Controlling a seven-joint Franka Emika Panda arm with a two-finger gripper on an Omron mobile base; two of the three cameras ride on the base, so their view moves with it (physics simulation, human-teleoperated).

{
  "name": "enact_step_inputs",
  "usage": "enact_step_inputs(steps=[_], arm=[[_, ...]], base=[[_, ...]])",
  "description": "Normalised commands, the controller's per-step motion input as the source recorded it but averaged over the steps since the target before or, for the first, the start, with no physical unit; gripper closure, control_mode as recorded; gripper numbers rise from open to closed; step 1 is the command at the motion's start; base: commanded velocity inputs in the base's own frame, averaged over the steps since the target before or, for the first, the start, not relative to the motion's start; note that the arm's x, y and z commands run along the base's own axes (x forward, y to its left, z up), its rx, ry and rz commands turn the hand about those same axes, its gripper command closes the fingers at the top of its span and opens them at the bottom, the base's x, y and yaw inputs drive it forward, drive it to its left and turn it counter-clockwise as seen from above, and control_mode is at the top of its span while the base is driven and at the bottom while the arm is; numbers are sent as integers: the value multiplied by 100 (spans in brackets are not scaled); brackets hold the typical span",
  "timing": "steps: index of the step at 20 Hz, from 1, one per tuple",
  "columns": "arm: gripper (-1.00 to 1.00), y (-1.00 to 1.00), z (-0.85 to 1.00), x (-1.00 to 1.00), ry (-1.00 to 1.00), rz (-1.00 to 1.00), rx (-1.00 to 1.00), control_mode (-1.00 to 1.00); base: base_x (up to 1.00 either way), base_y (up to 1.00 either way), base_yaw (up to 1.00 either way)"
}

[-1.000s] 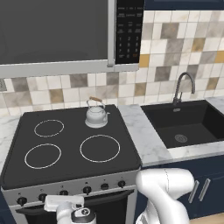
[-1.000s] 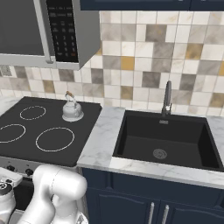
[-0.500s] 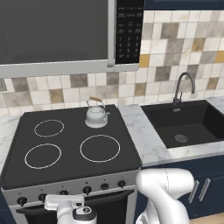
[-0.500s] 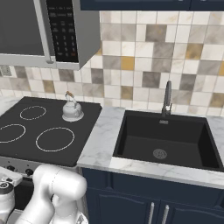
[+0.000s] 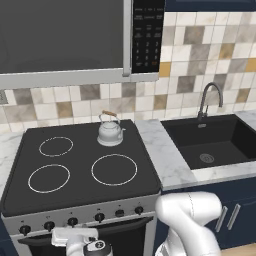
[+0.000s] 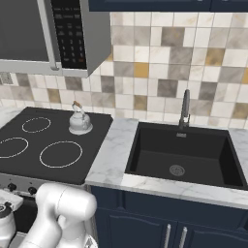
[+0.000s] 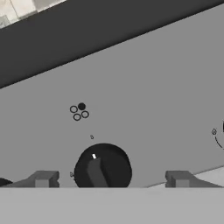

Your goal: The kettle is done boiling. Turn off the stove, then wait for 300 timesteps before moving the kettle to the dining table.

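On the black glass stove (image 5: 80,170), three white ring burners show; the squat silver kettle (image 5: 110,131) with its brown arched handle stands at the back right. Six round black knobs line its steel front. The gripper (image 7: 107,179) stands open, fingers apart either side of one knob (image 7: 103,168).

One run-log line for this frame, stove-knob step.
step: stove-off | gripper: open, either side of knob | kettle: on rear burner | stove
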Motion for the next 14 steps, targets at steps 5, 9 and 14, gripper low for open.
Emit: enact_step_inputs(steps=[5,9,14], arm=[[-100,1,0,-29,-1,-1,0,-100],[-100,3,2,-42,-5,-1,0,-100],[-100,6,21,-39,-4,-2,0,-100]], base=[[0,0,0],[0,0,0],[0,0,0]])
